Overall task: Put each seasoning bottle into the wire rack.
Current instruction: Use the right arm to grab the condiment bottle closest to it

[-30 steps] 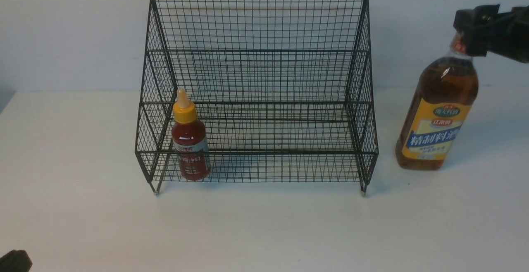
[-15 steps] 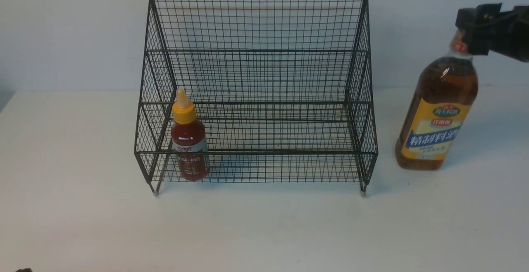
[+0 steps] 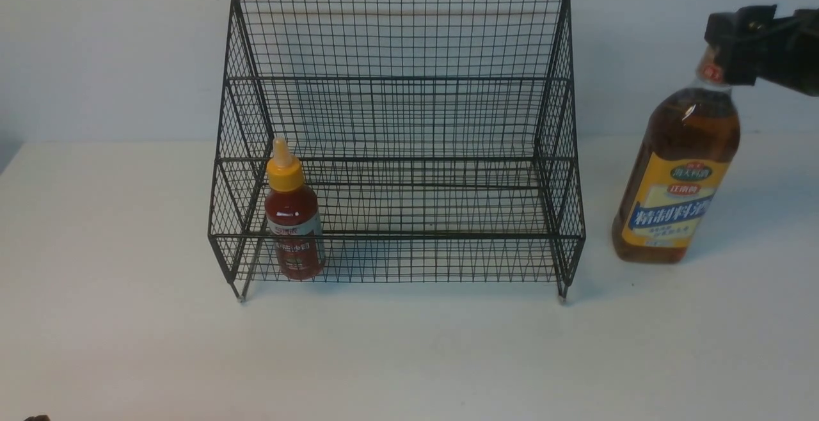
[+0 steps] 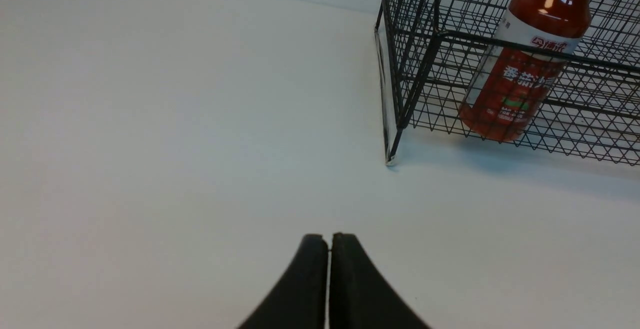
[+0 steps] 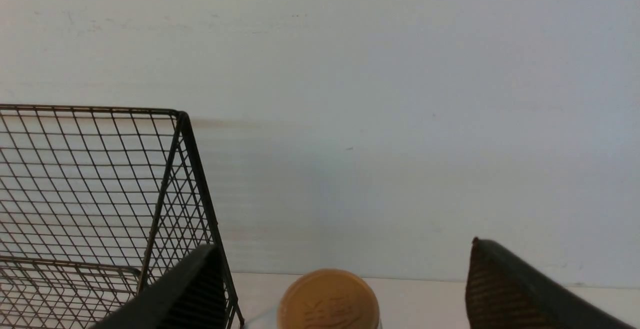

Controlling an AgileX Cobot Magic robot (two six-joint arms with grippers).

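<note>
The black wire rack [image 3: 397, 79] stands mid-table. The small red-sauce seasoning bottle [image 3: 293, 222] with its yellow nozzle stands upright inside the lower tier at the left end, and shows behind the mesh [image 4: 520, 84] in the left wrist view. The tall amber seasoning bottle [image 3: 678, 178] stands on the table to the right of the rack. My right gripper [image 3: 732, 50] is at its neck, open; the tan cap [image 5: 327, 299] sits between the spread fingers [image 5: 200, 289], touching neither. My left gripper [image 4: 328, 236] is shut and empty, low over bare table short of the rack's front-left foot [image 4: 390, 159].
The white table [image 3: 409, 357] runs back to a pale wall. The rack's right side wall [image 5: 185, 134] stands well to the left of my right gripper. A sliver of the left arm [image 3: 35, 418] shows at the bottom-left corner.
The left arm has drawn back, nearly out of the front view's bottom-left corner. The right gripper and both bottles have not moved.
</note>
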